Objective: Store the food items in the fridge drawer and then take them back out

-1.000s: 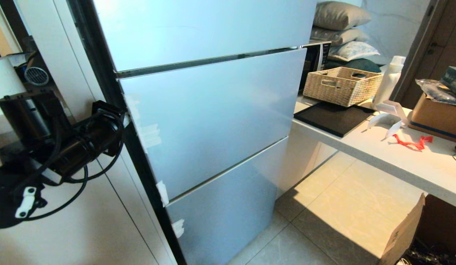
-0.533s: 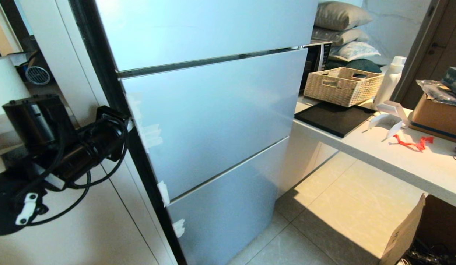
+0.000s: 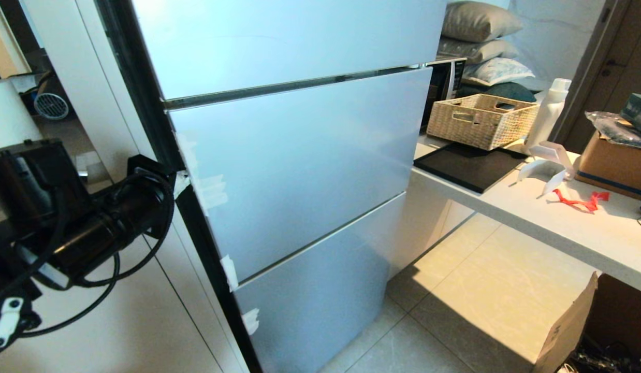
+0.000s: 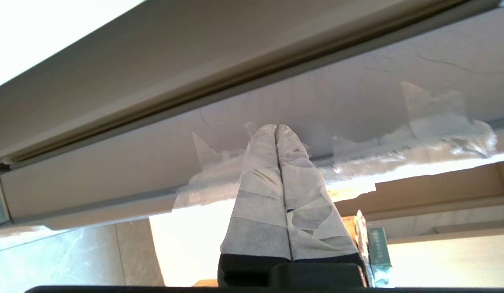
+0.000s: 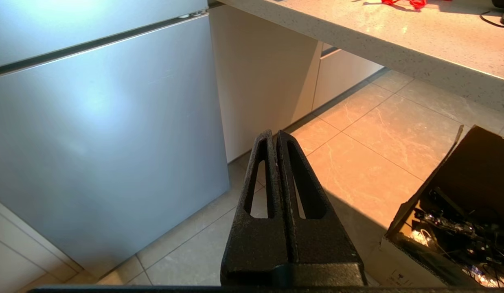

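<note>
The food items are out of view, and the fridge drawer is hidden behind the shut grey-blue fridge panels. My left gripper (image 4: 276, 127) is shut with nothing in it. Its tape-wrapped fingertips rest against the taped side edge of the middle fridge panel (image 3: 310, 160). In the head view the left arm (image 3: 113, 223) reaches in from the left to that panel's left edge. My right gripper (image 5: 275, 134) is shut and empty, hanging parked above the floor tiles in front of the lowest fridge panel (image 5: 97, 134).
White cupboard doors (image 3: 144, 321) stand left of the fridge. At the right, a pale counter (image 3: 584, 233) carries a wicker basket (image 3: 481, 120), a black tray (image 3: 468, 166), a white bottle (image 3: 548, 114) and a cardboard box (image 3: 615, 166). An open box (image 5: 459, 211) sits on the floor.
The rear part of my left arm has sunk and shifted left in the head view, while its wrist stays at the middle panel's left edge. The fridge panels and the right gripper have not moved.
</note>
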Controlling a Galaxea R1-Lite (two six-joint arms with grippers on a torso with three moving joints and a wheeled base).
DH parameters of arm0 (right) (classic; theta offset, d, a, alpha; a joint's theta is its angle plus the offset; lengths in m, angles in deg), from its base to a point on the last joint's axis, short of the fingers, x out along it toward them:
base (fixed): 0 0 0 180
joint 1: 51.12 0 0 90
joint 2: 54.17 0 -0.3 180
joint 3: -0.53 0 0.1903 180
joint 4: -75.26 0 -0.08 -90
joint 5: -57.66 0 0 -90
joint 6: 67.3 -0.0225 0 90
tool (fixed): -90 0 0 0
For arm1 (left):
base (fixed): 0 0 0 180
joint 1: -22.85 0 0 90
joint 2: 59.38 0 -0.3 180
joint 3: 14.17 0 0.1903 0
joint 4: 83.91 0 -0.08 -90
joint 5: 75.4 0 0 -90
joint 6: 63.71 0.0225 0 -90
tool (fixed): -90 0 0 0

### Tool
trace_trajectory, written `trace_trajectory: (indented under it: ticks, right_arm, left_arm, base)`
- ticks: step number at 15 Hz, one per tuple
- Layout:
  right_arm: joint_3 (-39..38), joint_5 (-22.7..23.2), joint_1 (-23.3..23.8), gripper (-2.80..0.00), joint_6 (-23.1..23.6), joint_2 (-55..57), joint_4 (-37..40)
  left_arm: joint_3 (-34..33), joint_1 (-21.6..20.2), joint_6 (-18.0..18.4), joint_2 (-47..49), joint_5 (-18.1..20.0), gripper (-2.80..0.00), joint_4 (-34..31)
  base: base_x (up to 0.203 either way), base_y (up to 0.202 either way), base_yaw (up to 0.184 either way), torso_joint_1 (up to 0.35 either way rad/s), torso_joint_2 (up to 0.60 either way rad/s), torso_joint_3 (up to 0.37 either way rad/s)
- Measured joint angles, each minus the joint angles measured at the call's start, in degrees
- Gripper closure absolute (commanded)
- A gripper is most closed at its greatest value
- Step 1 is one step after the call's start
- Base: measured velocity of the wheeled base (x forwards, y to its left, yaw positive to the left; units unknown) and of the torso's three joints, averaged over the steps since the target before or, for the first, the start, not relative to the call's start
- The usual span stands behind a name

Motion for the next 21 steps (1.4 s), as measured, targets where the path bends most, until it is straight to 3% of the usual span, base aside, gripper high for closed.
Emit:
trace_trajectory:
  ticks: [10, 12, 17, 21]
  right_arm:
    - [0.01, -0.01, -0.02, 0.0, -0.01, 0.0, 0.0]
    - [0.0, -0.01, -0.02, 0.0, 0.0, 0.0, 0.0]
    - [0.0, -0.01, -0.02, 0.0, -0.01, 0.0, 0.02]
    - [0.0, -0.01, -0.07, 0.0, 0.01, 0.0, 0.0]
  left_arm:
    - [-3.56, 4.79, -1.96, -2.15, 1.99, 0.0, 0.26]
    - [-4.43, 7.6, -2.02, -3.12, 1.85, 0.0, -0.05]
    - [-11.14, 19.62, -0.7, -9.53, 0.16, 0.0, -1.56]
    - [-16.63, 22.7, 0.54, -18.26, 0.02, 0.0, -4.48]
  base:
    - [0.0, 0.0, 0.0, 0.0, 0.0, 0.0]
    - [0.0, 0.0, 0.0, 0.0, 0.0, 0.0]
    - [0.0, 0.0, 0.0, 0.0, 0.0, 0.0]
    - [0.0, 0.0, 0.0, 0.0, 0.0, 0.0]
